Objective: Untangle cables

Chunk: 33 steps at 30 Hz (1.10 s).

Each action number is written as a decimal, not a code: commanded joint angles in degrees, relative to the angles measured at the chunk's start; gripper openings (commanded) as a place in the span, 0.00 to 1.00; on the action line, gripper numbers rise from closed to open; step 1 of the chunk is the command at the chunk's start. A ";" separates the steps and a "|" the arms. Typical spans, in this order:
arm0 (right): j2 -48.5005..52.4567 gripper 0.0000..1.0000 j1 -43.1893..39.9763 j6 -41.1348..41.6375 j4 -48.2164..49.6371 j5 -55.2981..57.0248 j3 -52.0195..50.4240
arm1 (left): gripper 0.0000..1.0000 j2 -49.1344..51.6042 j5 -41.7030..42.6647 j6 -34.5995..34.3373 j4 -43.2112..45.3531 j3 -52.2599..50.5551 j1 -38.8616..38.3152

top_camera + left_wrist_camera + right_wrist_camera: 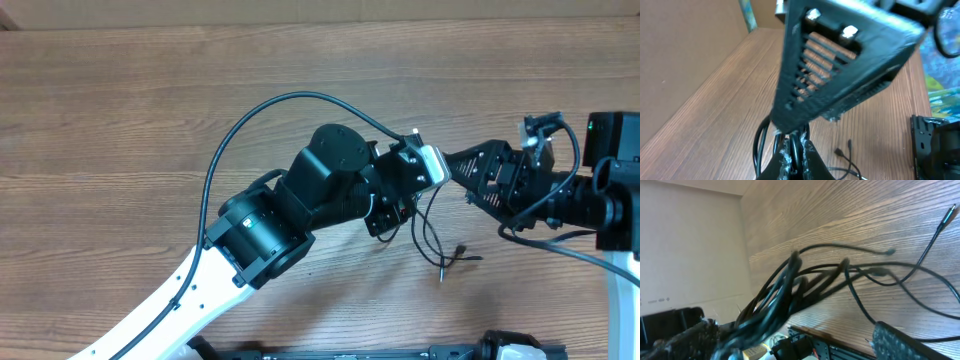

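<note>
1. Left pincer (794, 152), taped tips: clenched on the cables (760, 145), a bunch of thin black cords that loops out at its left side.
2. Slotted black finger (840, 65) of the right pincer, two screws at its top: stands just above the left pincer and blocks part of the left wrist view.
3. Right pincer (455, 170): released, fingers wide apart. It meets the left pincer tip to tip, right of the table's middle.
4. Cables, further: the strands fan out ahead of the right pincer and hang from the left pincer's grip. Loose plug ends (460, 252) hang below the pincers.
5. Left arm (290, 210): its bulky black joints leave the grip in view from overhead.
6. Thick arm cable (240, 130): arcs over the left arm.
7. Table (120, 90): brown wood grain.
8. Black rail (350, 352): along the near edge.
</note>
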 commanded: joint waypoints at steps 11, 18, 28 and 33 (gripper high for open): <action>0.98 0.93 0.20 0.17 -0.52 1.07 0.35 | 0.04 -3.93 -15.54 -6.03 -1.68 0.24 -0.31; 0.98 0.93 0.20 0.15 -0.94 0.44 0.35 | 0.04 -3.93 -11.37 -9.07 -0.94 0.24 -0.33; 0.98 0.93 0.22 -0.09 -0.11 -2.82 0.35 | 0.04 -3.85 -1.42 -9.11 2.82 0.24 -0.37; 0.98 0.92 0.22 -0.52 -0.11 -2.78 0.35 | 0.04 -3.82 2.62 -12.11 10.43 0.24 -0.35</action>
